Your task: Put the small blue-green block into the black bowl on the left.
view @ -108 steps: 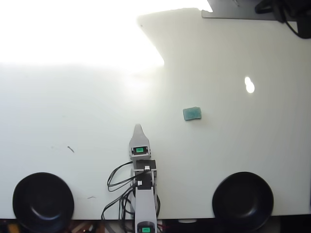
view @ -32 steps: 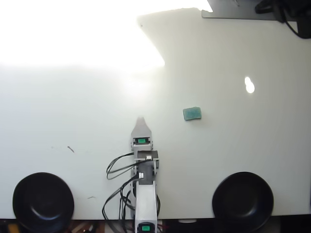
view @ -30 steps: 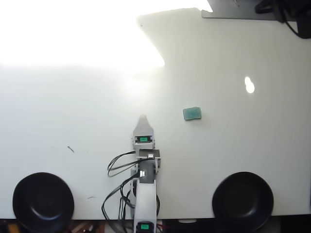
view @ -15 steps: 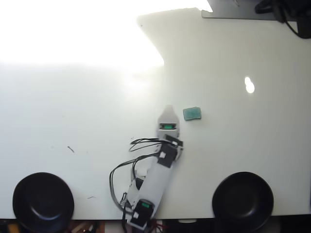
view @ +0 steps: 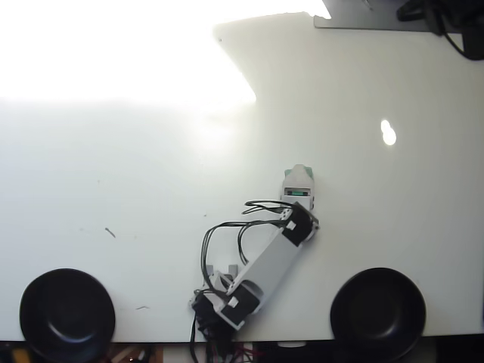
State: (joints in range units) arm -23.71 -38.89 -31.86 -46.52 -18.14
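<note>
2 black bowls sit well behind the gripper (view: 298, 171), near the table's close edge: the black bowl (view: 66, 313) meant for the drop at lower left of the overhead view, its twin (view: 378, 311) at lower right. The gripper hangs directly over the small blue-green block (view: 305, 169), hiding most of it; only a teal sliver shows at its tip, probably lining up a grasp. Whether the jaws are parted or holding anything cannot be told.
</note>
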